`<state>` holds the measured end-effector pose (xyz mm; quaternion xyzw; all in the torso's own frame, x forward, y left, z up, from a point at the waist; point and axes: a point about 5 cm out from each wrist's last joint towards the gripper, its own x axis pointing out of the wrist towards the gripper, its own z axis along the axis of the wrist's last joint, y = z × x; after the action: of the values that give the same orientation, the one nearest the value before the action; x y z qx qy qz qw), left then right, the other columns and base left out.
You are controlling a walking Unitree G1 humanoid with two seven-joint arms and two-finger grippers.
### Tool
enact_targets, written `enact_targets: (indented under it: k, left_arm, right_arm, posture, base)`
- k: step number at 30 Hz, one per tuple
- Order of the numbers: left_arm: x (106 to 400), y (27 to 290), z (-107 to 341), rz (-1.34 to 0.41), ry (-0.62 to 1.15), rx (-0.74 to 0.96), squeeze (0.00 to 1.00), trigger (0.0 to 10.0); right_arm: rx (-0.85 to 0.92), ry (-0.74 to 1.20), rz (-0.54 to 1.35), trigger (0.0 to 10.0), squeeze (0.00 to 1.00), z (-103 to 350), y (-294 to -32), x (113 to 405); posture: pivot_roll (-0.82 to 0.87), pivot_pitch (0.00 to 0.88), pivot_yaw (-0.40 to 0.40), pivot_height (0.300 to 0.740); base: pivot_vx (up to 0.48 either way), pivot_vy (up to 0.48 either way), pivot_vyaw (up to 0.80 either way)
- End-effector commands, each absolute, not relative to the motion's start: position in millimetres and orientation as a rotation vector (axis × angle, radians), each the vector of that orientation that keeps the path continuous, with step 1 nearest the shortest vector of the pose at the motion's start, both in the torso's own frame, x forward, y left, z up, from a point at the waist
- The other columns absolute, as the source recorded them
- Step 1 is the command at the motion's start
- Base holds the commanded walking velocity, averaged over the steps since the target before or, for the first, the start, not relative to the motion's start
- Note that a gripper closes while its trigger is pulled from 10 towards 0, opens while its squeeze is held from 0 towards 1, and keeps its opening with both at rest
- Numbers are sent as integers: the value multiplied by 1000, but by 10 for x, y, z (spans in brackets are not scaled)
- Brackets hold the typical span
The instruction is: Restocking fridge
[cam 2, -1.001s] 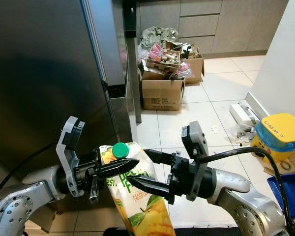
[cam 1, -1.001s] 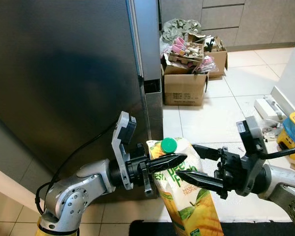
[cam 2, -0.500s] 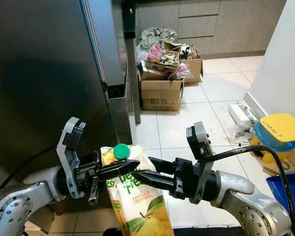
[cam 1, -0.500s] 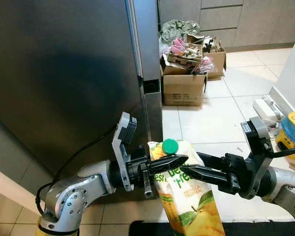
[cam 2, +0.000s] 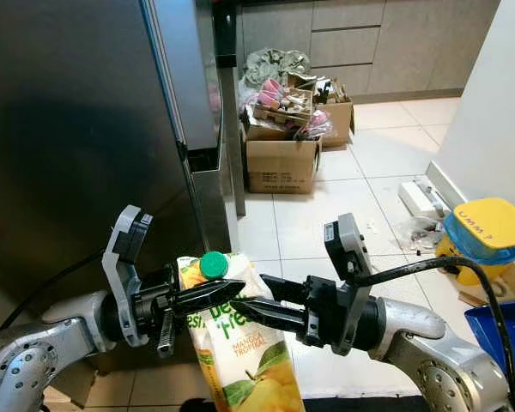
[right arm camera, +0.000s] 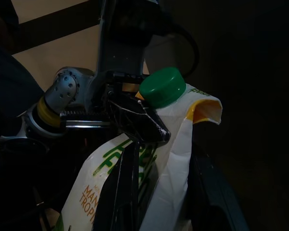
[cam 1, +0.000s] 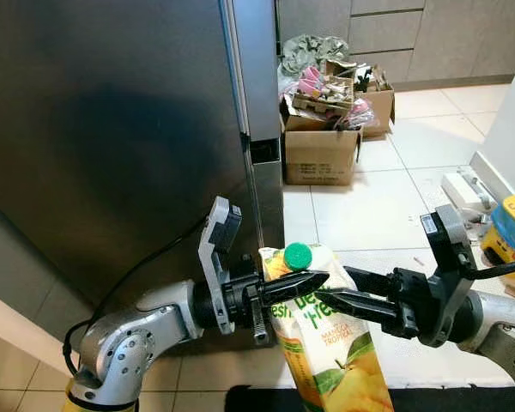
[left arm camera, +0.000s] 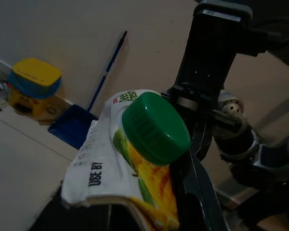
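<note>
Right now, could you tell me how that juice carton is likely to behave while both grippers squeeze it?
The juice carton probably gives under pressure: its top looks creased where the left gripper and right gripper pinch it. It looks tall, so likely tippy once set down.

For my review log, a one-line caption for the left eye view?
Both grippers, left and right, clamp a juice carton beside the closed fridge.

Beside the dark steel fridge [cam 1: 112, 129], the carton [cam 1: 326, 343] is white and yellow with green lettering, leaf print and green cap [cam 1: 297, 255]; black fingers [cam 1: 293, 282], silver arms.
</note>
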<state>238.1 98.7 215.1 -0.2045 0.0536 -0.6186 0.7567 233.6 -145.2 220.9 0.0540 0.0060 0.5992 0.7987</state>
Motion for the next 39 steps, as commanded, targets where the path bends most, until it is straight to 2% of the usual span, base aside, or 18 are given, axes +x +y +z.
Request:
enact_targets:
  k: [1, 3, 4, 5, 6, 10, 11, 20, 21, 22, 24, 25, 26, 39]
  left_arm:
    - [2358, 1061, 2220, -1347, 83, -502, 0, 10000]
    - [2322, 1081, 2222, -1376, 91, -519, 0, 10000]
    - [2292, 1094, 2220, -1399, 98, -525, 247, 10000]
    - [2292, 1094, 2220, -1399, 98, -525, 247, 10000]
    - [2253, 1104, 2203, -1417, 112, -521, 1000, 10000]
    - [2261, 1097, 2197, -1397, 119, -522, 1000, 10000]
    - [2265, 1093, 2201, -1393, 116, -524, 0, 10000]
    - [2255, 1099, 2198, -1382, 130, -535, 0, 10000]
    - [2254, 1096, 2196, -1379, 131, -536, 0, 10000]
    - [2254, 1093, 2195, -1379, 131, -538, 0, 10000]
    - [2254, 1091, 2195, -1378, 131, -539, 0, 10000]
    - [2254, 1084, 2195, -1376, 130, -541, 0, 10000]
    - [2254, 1082, 2195, -1375, 129, -541, 0, 10000]
    - [2250, 1073, 2190, -1364, 134, -544, 0, 10000]
  right_arm:
    - [72, 64, 1280, 10000, 0, 2124, -1395, 2304]
    - [72, 64, 1275, 10000, 0, 2120, -1395, 2309]
    - [71, 63, 1271, 10000, 0, 2115, -1395, 2313]
    - [71, 63, 1271, 10000, 0, 2115, -1395, 2313]
    - [71, 62, 1266, 10000, 0, 2108, -1392, 2318]
    - [71, 59, 1261, 10000, 0, 2104, -1387, 2325]
    - [71, 58, 1259, 10000, 0, 2102, -1386, 2329]
    - [65, 49, 1230, 10000, 0, 2097, -1387, 2367]
    - [63, 47, 1212, 7686, 0, 2089, -1392, 2384]
    - [60, 48, 1198, 3333, 0, 2080, -1395, 2400]
    - [57, 49, 1190, 3333, 0, 2073, -1396, 2410]
    - [39, 53, 1183, 2431, 0, 2055, -1394, 2417]
    - [36, 53, 1180, 0, 0, 2051, -1393, 2419]
    - [36, 49, 1155, 0, 0, 2042, -1396, 2450]
  posture:
    - [-135, 117, 92, 740]
    - [-134, 118, 93, 740]
    - [-134, 118, 93, 740]
    - [-134, 118, 93, 740]
    - [-133, 118, 94, 740]
    - [-129, 118, 94, 740]
    - [-129, 117, 93, 740]
    - [-131, 117, 93, 740]
    - [-129, 117, 94, 740]
    - [-130, 117, 94, 740]
    - [-130, 117, 94, 740]
    - [-129, 117, 95, 740]
    - [-129, 117, 95, 740]
    - [-127, 117, 95, 740]
  base:
    - [0, 0, 0]
    - [0, 0, 0]
    - [0, 0, 0]
    - [0, 0, 0]
    - [0, 0, 0]
    - [0, 0, 0]
    - [0, 0, 0]
    - [0, 0, 0]
    - [0, 0, 0]
    - [0, 0, 0]
    - [0, 0, 0]
    - [0, 0, 0]
    - [0, 0, 0]
    - [0, 0, 0]
